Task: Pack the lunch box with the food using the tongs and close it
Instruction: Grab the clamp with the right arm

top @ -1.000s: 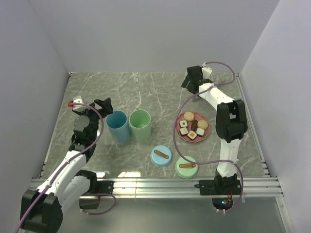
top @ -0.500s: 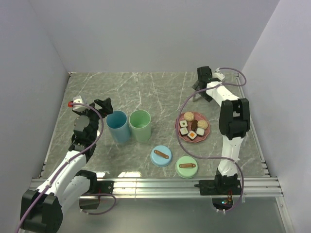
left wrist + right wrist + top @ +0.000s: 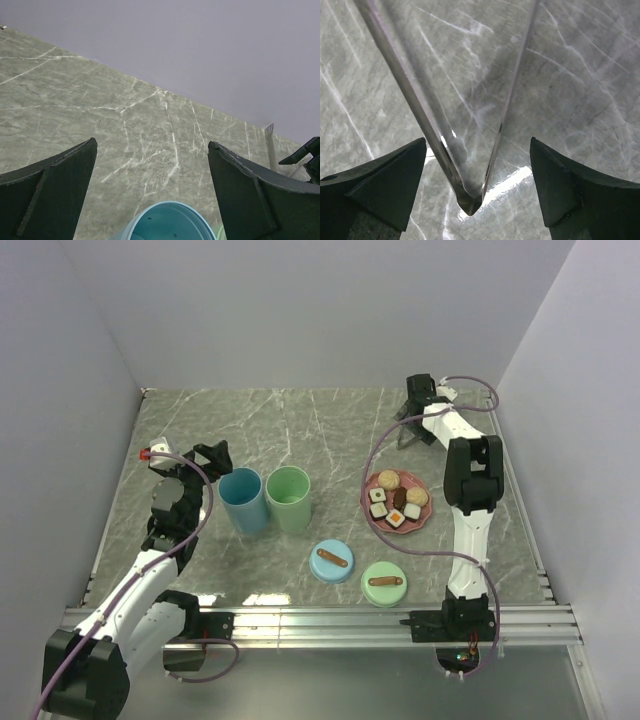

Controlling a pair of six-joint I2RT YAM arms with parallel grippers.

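Observation:
The tongs (image 3: pixel 415 100) lie on the marble as a narrow metal V, with the joined end (image 3: pixel 470 202) nearest the right wrist camera. My right gripper (image 3: pixel 477 145) is open and straddles that joined end without touching it. From above, this gripper (image 3: pixel 408 428) sits at the far right of the table, beyond the plate. The food (image 3: pixel 397 510), sushi-like squares and brown balls, rests on a pink plate (image 3: pixel 366 498). The lunch box shows as a blue cup (image 3: pixel 243 502) and a green cup (image 3: pixel 289 498), both uncovered. My left gripper (image 3: pixel 151 144) hangs open just above the blue cup (image 3: pixel 167 222).
Two round lids, one blue (image 3: pixel 331 561) and one green (image 3: pixel 383 583), lie near the front edge of the table. Grey walls close in the table at the back and on both sides. The right arm's cable (image 3: pixel 372 465) loops over the plate area.
My right wrist has swung rightward from left of the tongs and settled over them, fingers still apart. The left arm, cups, lids and plate have stayed put.

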